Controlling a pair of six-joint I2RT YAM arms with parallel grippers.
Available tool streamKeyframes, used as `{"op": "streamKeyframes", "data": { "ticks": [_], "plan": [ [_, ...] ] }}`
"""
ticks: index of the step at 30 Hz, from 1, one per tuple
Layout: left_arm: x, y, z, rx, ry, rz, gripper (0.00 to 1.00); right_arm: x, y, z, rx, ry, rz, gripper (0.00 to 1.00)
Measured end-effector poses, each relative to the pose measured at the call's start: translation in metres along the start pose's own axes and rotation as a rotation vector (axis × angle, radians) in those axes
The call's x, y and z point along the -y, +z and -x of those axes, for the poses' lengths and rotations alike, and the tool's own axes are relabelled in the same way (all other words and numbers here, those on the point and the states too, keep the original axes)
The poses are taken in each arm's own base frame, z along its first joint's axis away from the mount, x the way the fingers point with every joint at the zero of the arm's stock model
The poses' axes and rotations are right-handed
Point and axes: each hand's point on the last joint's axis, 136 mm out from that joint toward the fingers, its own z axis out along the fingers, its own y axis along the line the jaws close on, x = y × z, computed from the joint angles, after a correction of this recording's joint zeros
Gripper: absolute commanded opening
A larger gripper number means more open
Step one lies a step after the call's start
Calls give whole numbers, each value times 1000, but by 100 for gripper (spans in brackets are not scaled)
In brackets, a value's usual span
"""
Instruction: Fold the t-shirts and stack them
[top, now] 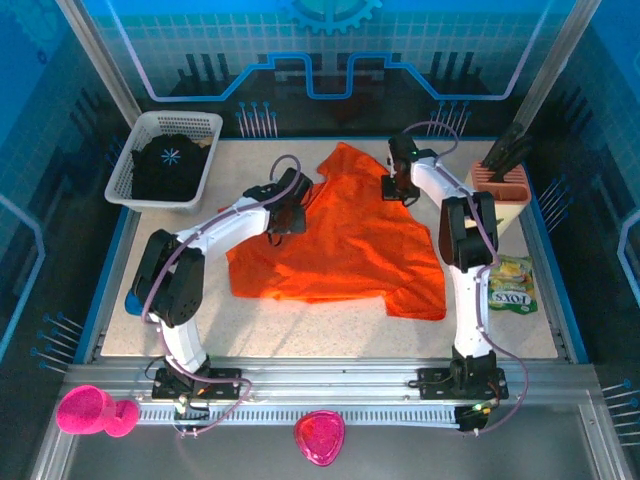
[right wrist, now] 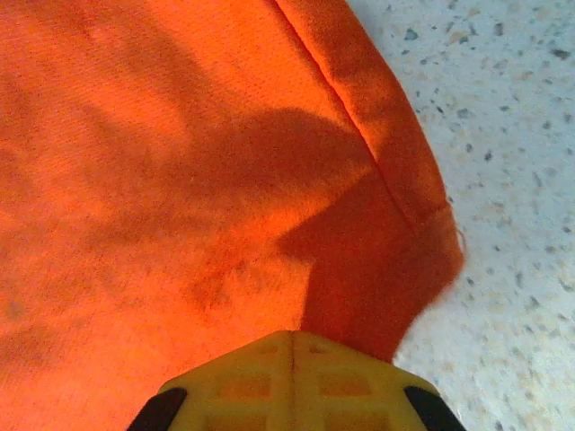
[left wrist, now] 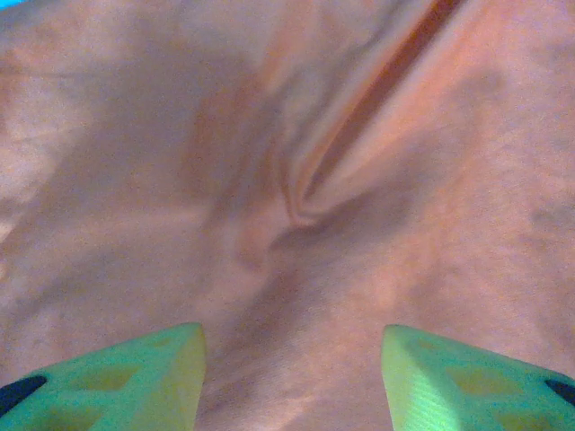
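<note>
Your orange t-shirt [top: 340, 240] lies spread out and crumpled on the table [top: 300, 325], between your two pincers and reaching toward the arm bases. Your left pincer [top: 290, 205] is over the shirt's left edge. In the left wrist view, this pincer [left wrist: 292, 334] is released: its two green fingers [left wrist: 153, 377] stand wide apart, with the orange cloth [left wrist: 269, 180] just below them. A long fold in the cloth runs away from the gap between them.

Your right pincer [top: 393, 185] is at the shirt's far right edge. In the right wrist view, this pincer [right wrist: 292, 346] is clenched, its yellow fingers [right wrist: 243, 386] pressed together. The orange cloth [right wrist: 180, 180] comes right up to the tips, and a hemmed corner ends just to their right. You cannot tell if any cloth is caught between them.

The black t-shirt [top: 170, 165] with the pale starburst lies bunched in the white mesh basket [top: 128, 185], well to the left of your left pincer. Behind and to the right of your right pincer stands a tan holder [top: 500, 188] with dark tools. A green and yellow packet [top: 512, 285] lies right of that arm.
</note>
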Motion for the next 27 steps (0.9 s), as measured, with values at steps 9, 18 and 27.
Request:
{"op": "streamKeyframes", "data": {
  "ticks": [9,18,27],
  "plan": [
    [-25,15,-19,-52,-13,64,58,23,14,14,-4,157,-46,0],
    [-64,5,-47,-109,-63,120,64,65,14,19,2,266,-75,0],
    [-93,-32,-114,-195,-179,103,68,26,-30,9,22,134,-4,44]
  ]
}}
